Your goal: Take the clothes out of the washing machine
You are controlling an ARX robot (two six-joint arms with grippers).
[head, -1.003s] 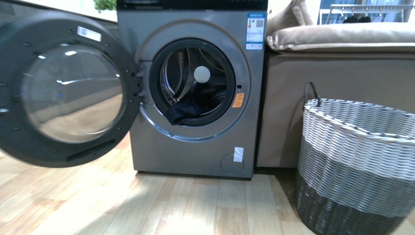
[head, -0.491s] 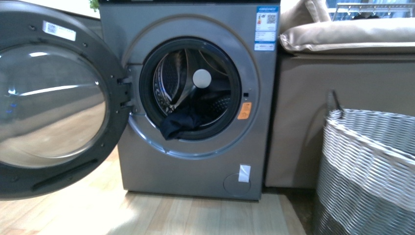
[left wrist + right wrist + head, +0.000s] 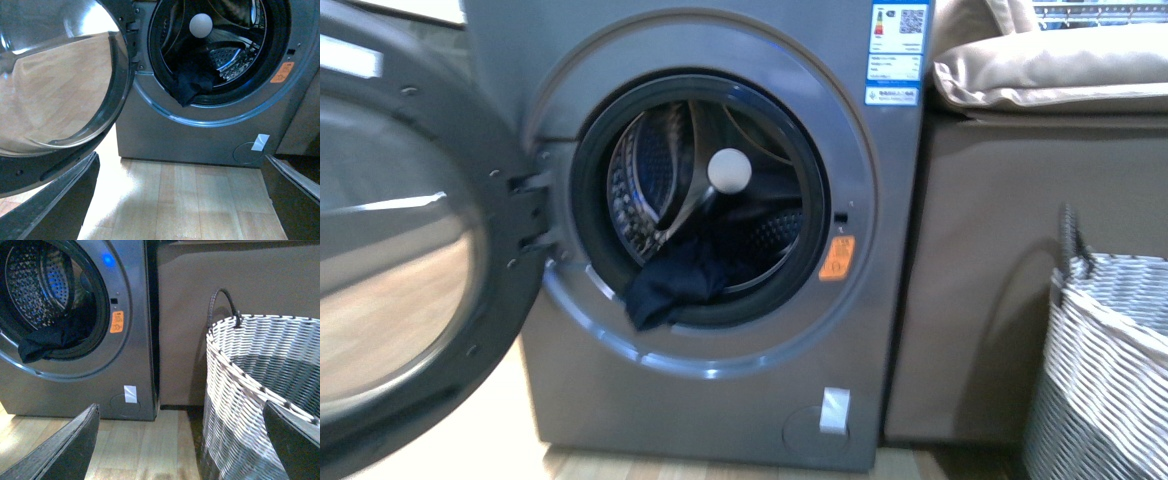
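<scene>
Closer now: the washing machine (image 3: 720, 400) fills more of my front view, and the basket (image 3: 1110, 350) has slid toward the edge. My left gripper (image 3: 180, 155) and right gripper (image 3: 180, 405) are both released and hold nothing. Ahead of and above the left gripper, the clothes (image 3: 670, 285) drape over the lip of the drum (image 3: 645, 190). The open door (image 3: 400, 250) stands just beside that gripper. A wide reach could clip the door, and a shallow pinch could drop the fabric.

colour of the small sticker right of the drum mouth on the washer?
The sticker is orange with darker print; it shows best in the right wrist view.
</scene>
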